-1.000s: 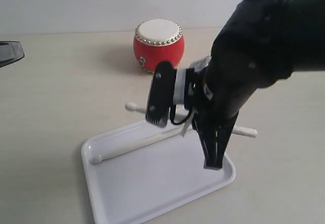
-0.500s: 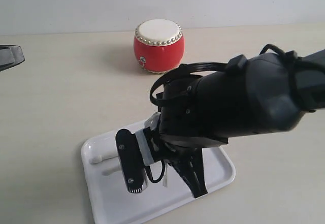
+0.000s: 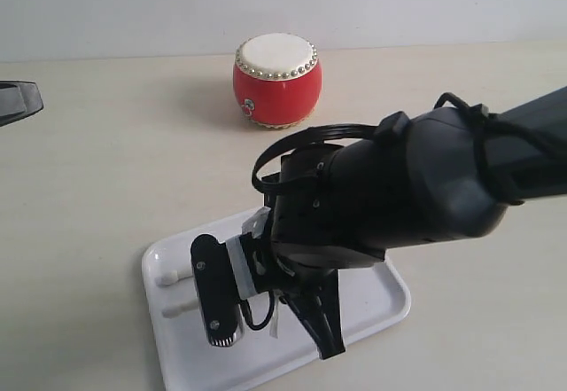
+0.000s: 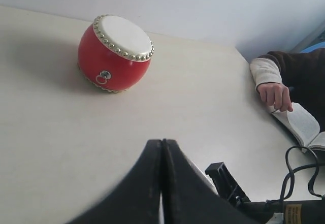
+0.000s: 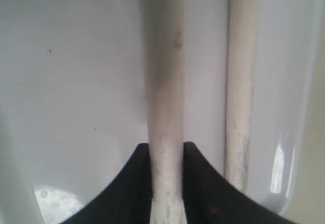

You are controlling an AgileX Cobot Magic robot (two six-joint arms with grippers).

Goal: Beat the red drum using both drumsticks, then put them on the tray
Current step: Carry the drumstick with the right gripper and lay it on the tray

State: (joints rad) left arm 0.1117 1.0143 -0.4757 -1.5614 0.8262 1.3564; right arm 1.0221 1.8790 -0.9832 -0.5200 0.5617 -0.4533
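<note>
A: How much of the sticks (image 3: 168, 277) shows from outside?
B: Two rounded tips only. The right arm (image 3: 399, 196) covers the rest, and most of the tray (image 3: 173, 342).
A: And from the right wrist?
B: Both sticks run out of view at either end.
A: The left gripper (image 4: 162, 144)?
B: Its base runs out of view too. Outside, a dark shape (image 3: 18, 100) at the edge is too cropped to name.

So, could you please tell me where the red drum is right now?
The red drum stands upright at the far middle of the table in the exterior view, well beyond the tray and the right arm, touching neither.
</note>
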